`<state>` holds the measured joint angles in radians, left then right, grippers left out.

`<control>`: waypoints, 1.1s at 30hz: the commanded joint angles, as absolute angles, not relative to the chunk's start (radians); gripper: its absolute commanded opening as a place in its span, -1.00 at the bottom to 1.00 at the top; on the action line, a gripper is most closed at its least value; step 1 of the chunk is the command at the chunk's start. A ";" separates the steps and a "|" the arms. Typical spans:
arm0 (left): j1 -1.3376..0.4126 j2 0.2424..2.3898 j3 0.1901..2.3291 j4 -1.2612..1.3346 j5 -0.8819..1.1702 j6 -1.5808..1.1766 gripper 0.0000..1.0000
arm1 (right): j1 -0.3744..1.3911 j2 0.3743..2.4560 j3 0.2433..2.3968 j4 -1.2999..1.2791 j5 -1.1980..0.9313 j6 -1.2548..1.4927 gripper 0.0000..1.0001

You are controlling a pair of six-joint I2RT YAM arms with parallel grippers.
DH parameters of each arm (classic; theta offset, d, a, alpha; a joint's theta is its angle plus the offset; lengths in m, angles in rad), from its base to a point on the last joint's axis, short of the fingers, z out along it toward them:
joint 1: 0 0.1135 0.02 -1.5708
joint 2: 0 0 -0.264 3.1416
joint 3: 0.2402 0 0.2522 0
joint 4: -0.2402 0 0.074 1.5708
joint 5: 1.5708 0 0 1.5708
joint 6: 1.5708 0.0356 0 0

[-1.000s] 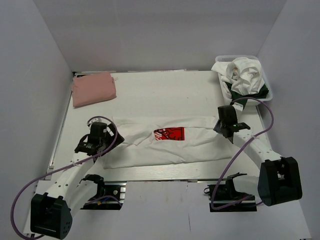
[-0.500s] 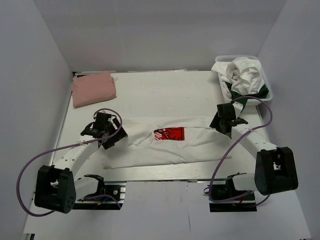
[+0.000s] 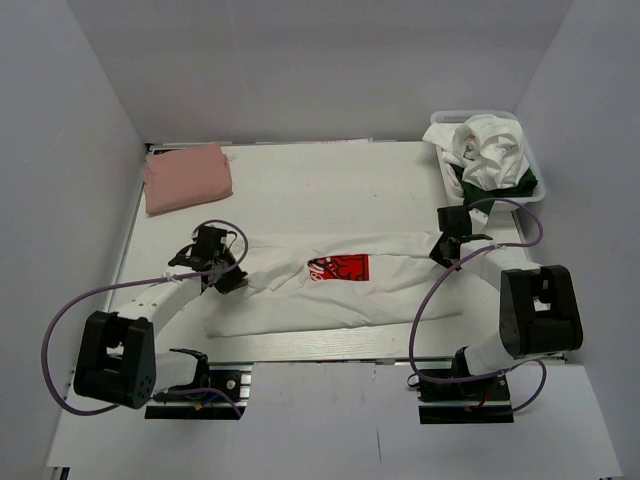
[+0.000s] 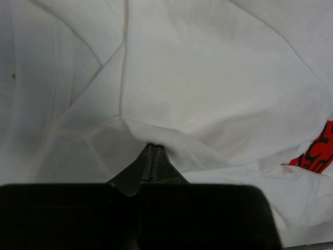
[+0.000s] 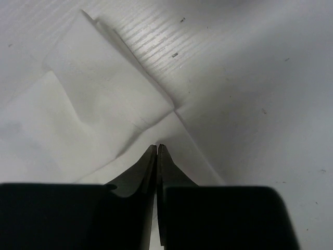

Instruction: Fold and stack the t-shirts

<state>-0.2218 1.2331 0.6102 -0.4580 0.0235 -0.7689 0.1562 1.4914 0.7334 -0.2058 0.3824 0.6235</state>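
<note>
Basket (image 3: 480, 114), far right of the red print (image 3: 338, 267): it held a crumpled white tee (image 3: 488, 150) heaped above the rim, with a dark green tee (image 3: 466, 189) under it and spilling at the side facing the print. The printed white tee (image 3: 330, 300) lay spread flat on the table (image 3: 330, 190), drawn into a long band with the print at its middle. My left claw (image 4: 154, 148) was at the band's end left of the print, jaws pressed together with a fold of that cloth pinched at the tips. My right claw (image 5: 157, 147) was at the end right of the print, jaws closed to a hairline on the cloth's edge. Against the frame one second before, my left claw sat closer to the print and my right claw slightly nearer the basket; both elbows had drawn in toward the bases. The basket's contents had not moved, nor had the folded pink tee (image 3: 187, 177) far left of and beyond the print. Beyond the print, the table showed bare surface between the pink tee and the basket. On the near side of the print, the tee's hem ran close to the table's edge.
</note>
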 commanded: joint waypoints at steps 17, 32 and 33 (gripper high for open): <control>-0.224 0.948 0.608 -0.460 0.011 -0.746 -1.00 | 0.143 1.514 0.879 -0.348 0.596 0.659 -0.49; -0.202 1.098 0.643 -0.511 -0.075 -0.764 -0.25 | 0.506 1.340 0.959 -0.265 -0.145 0.280 0.81; -0.202 1.107 0.643 -0.499 -0.066 -0.764 -0.25 | 0.568 1.354 0.960 -0.253 -0.155 0.256 0.81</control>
